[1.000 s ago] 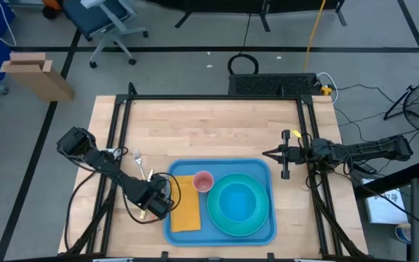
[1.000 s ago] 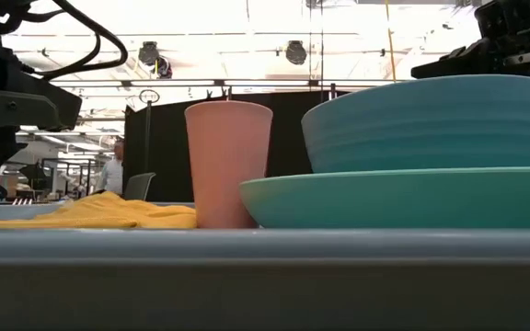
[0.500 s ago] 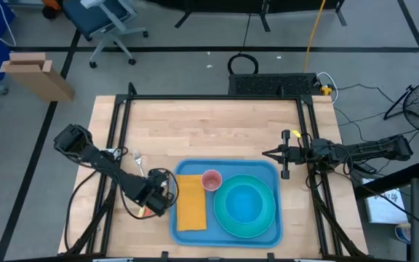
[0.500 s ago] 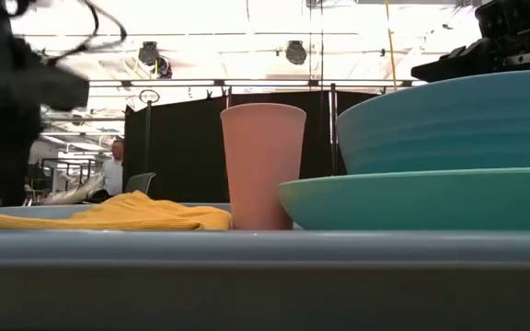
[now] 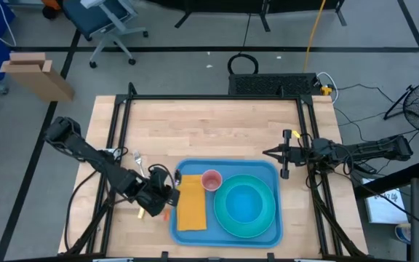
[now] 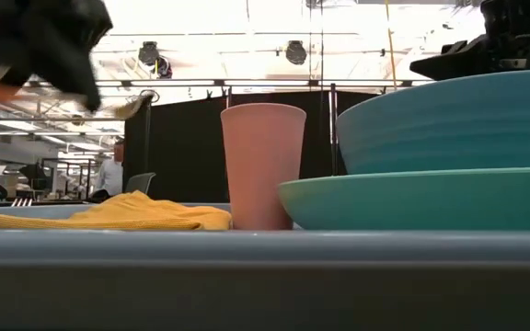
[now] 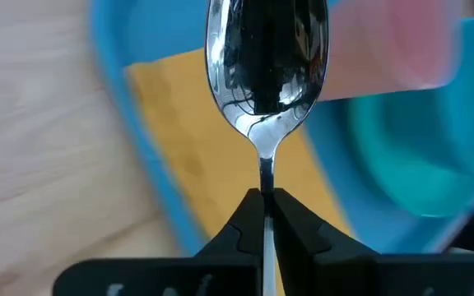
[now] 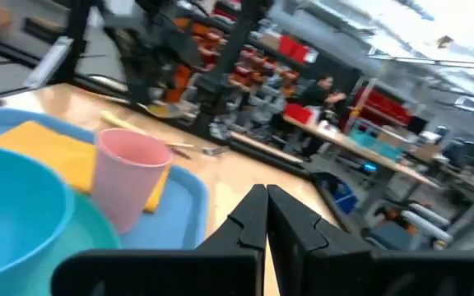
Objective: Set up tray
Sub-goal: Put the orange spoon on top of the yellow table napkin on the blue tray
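- Tray is seated at the bench's near edge, a little toward the right side; most of the setting is already loaded on it.
- Plate is placed on the tray's right half, with the bowl stacked in it.
- Pink cup is stood upright near the tray's far rim, just beside the plate.
- Yellow napkin is laid along the tray's left part, between the left rim and the plate.
- Spoon is clamped by its handle in the left gripper, bowl end pointed over the napkin and the tray's left rim; judged to be the item in transit, not yet set down.
- Fork is lying on the bare bench left of the tray, apart from it; judged still to be placed.
- An orange-and-yellow piece is seen under the left gripper in the high view; what it is can't be made out.
- Right gripper is parked off the tray's far right corner, fingers closed together on nothing.
- Estimate: roughly two thirds done, cutlery left.
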`<act>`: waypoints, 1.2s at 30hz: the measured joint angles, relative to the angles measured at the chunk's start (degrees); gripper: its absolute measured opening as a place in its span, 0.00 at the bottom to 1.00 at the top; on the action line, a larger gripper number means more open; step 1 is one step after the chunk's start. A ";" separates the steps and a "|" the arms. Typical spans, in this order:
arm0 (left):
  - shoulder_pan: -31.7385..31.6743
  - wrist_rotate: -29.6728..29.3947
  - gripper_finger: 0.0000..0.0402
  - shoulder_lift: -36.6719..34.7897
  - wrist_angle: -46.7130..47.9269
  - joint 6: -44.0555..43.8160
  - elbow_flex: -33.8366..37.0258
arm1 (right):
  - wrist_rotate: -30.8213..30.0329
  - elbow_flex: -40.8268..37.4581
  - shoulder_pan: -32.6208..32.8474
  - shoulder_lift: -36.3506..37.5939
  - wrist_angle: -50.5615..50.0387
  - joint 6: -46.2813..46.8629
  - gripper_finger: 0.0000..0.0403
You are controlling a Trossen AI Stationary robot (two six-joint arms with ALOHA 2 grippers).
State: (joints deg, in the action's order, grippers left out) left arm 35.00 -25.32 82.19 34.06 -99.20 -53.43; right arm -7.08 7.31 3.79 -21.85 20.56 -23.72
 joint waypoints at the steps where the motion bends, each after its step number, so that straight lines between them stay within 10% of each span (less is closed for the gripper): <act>1: 0.00 -0.99 0.02 0.59 0.14 0.51 -1.68 | -0.56 0.00 0.00 0.00 0.25 0.16 0.00; 9: 0.15 -9.27 0.02 8.68 11.29 2.77 -21.75 | -0.65 0.00 -0.02 0.02 -0.06 0.67 0.00; 15: -2.87 -0.95 0.02 23.75 36.56 -9.73 -42.82 | -0.65 0.00 -0.02 0.02 -0.12 0.52 0.00; 21: -5.33 4.33 0.02 35.28 40.62 -10.35 -54.85 | -0.65 0.00 -0.02 0.02 -0.83 0.52 0.00; 36: -6.93 9.51 0.02 43.12 45.90 -12.64 -55.86 | -0.39 0.00 -0.02 0.04 -1.39 0.91 0.00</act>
State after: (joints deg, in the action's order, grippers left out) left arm 28.07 -15.82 125.32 79.97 -111.83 -109.30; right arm -7.46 7.31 3.77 -21.80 19.18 -22.81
